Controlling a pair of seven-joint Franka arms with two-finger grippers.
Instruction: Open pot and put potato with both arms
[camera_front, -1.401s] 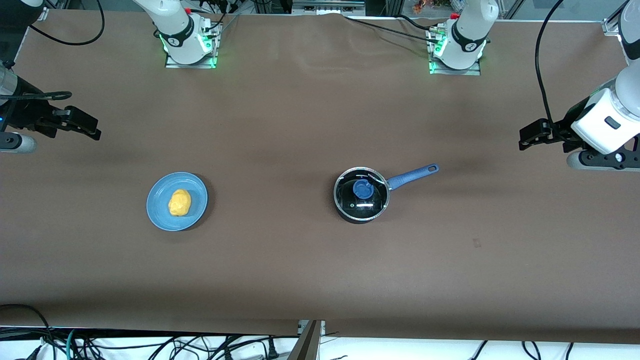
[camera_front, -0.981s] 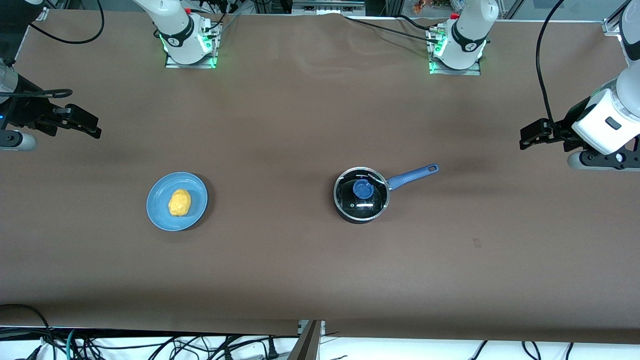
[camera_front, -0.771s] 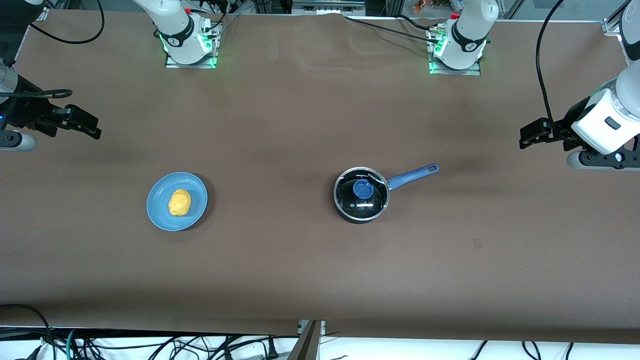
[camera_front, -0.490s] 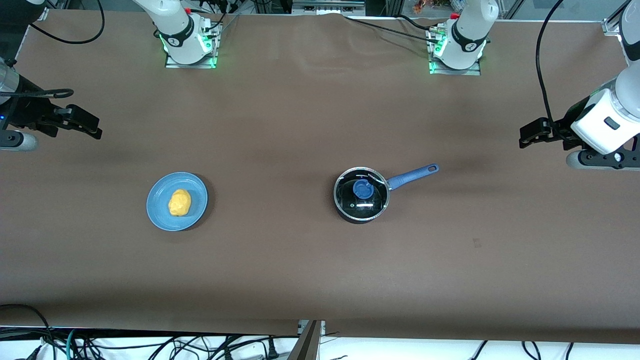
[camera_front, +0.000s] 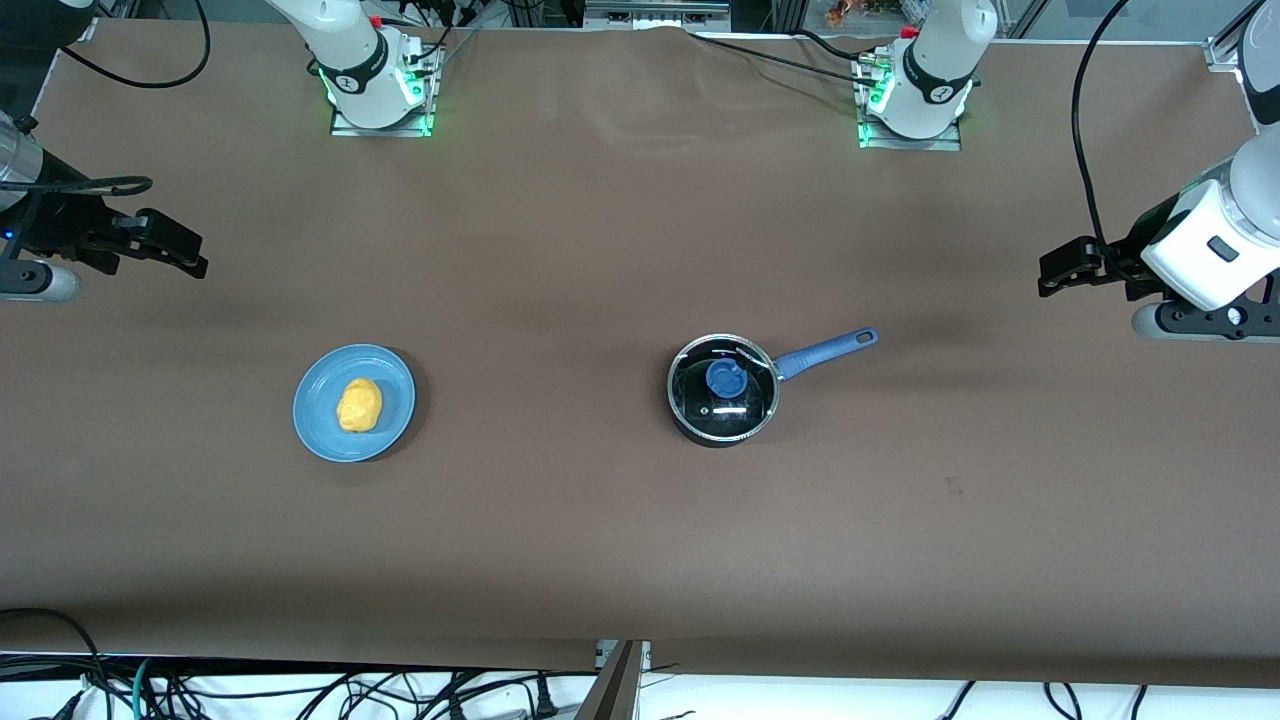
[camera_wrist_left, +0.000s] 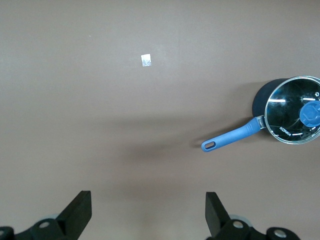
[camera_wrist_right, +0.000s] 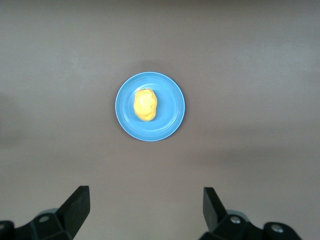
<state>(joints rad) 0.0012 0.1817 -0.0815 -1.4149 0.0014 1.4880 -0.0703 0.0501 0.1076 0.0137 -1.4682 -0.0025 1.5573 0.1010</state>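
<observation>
You have one lidded pot (camera_front: 722, 390); one potato (camera_front: 359, 405) on one plate (camera_front: 322, 432). Both grippers, left (camera_front: 1062, 270) and right (camera_front: 180, 252), hover spread, empty, over the table's ends.

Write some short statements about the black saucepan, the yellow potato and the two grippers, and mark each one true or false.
1. The glass lid with its blue knob sits on the small black saucepan. True.
2. The lumpy yellow potato lies inside the saucepan. False: it lies on the flat light-blue plate.
3. The left gripper is open and holds nothing. True.
4. The right gripper is shut on the potato. False: it is open, in the air above the plate.
5. The saucepan's long blue handle points toward the plate. False: it points toward the left arm's end of the table.
</observation>
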